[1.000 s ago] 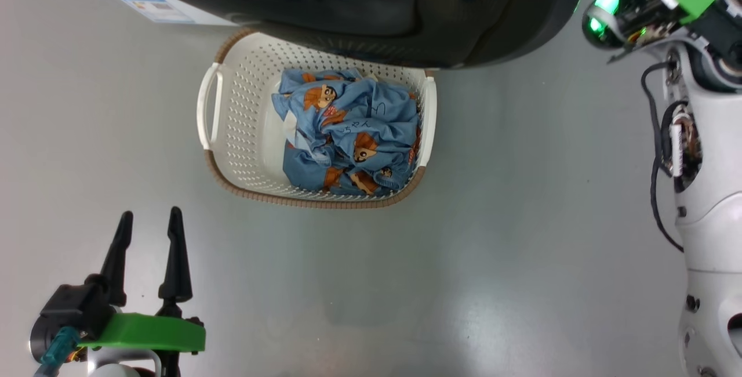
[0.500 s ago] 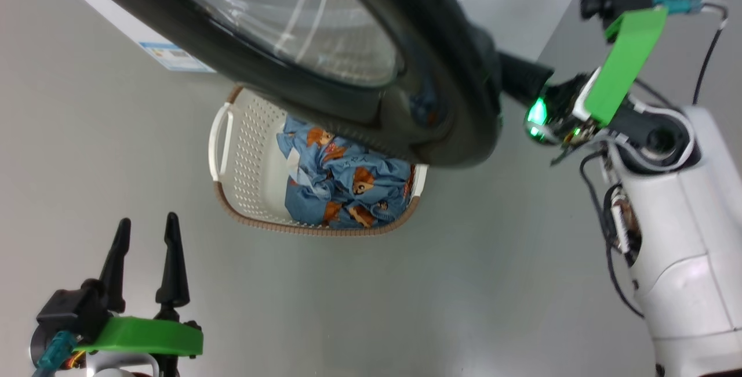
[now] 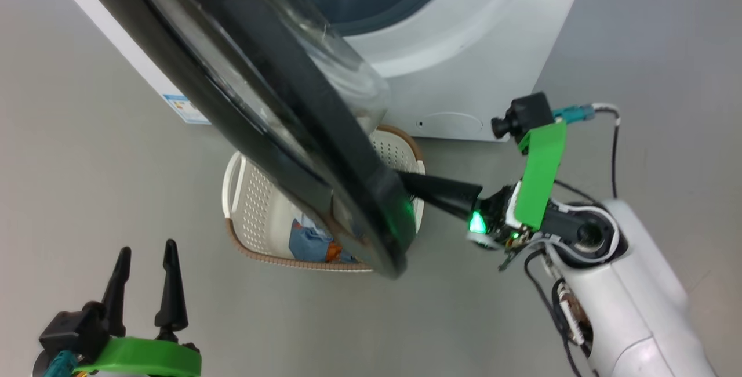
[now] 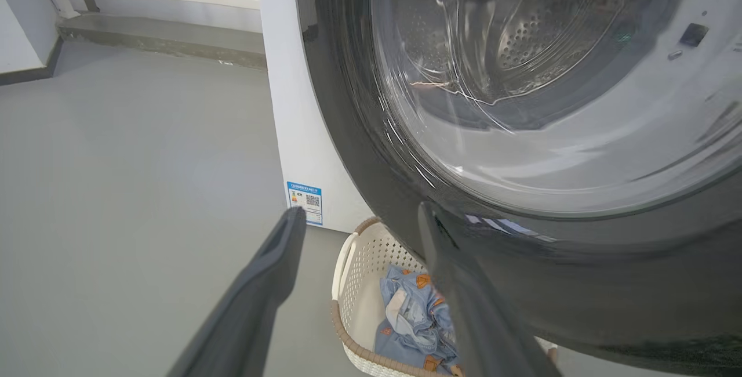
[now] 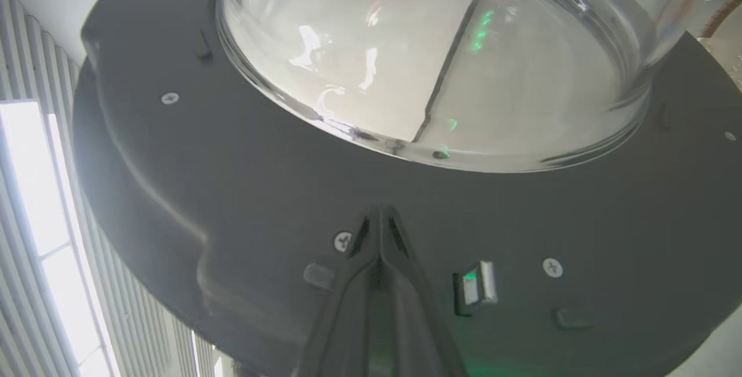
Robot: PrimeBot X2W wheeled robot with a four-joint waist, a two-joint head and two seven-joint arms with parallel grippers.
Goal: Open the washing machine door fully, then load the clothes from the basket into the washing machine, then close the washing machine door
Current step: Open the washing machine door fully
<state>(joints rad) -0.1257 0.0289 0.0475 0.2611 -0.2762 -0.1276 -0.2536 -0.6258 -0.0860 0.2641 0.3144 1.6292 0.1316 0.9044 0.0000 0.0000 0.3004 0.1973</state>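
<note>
step 1 halfway: door (image 3: 261, 110) only partway open, right gripper (image 5: 379, 214) pinched together, tips against its inner face; left gripper (image 3: 146, 247) spread, idle; clothes (image 3: 307, 243) in basket (image 3: 255, 203) under door, by washing machine (image 3: 464, 46); loading, closing not done yet

Washing machine door (image 3: 272, 116) half-open, slants across head view, overhangs basket (image 3: 249, 203). Most of basket mouth covered from above; only left strip, far right corner + bit of clothes (image 3: 304, 243) exposed. Drum mouth of washing machine (image 3: 464, 64) open behind door's glass bulge. Gap btwn door & front panel on robot's right. Right gripper (image 3: 408, 181) sits in that gap, fingers together, tips at door's inner face nr edge. Left gripper (image 3: 146, 247), fingers apart, over bare floor (image 3: 87, 162). Floor left of basket unobstructed. Left wrist view: door's lower rim lies across line to clothes.
</note>
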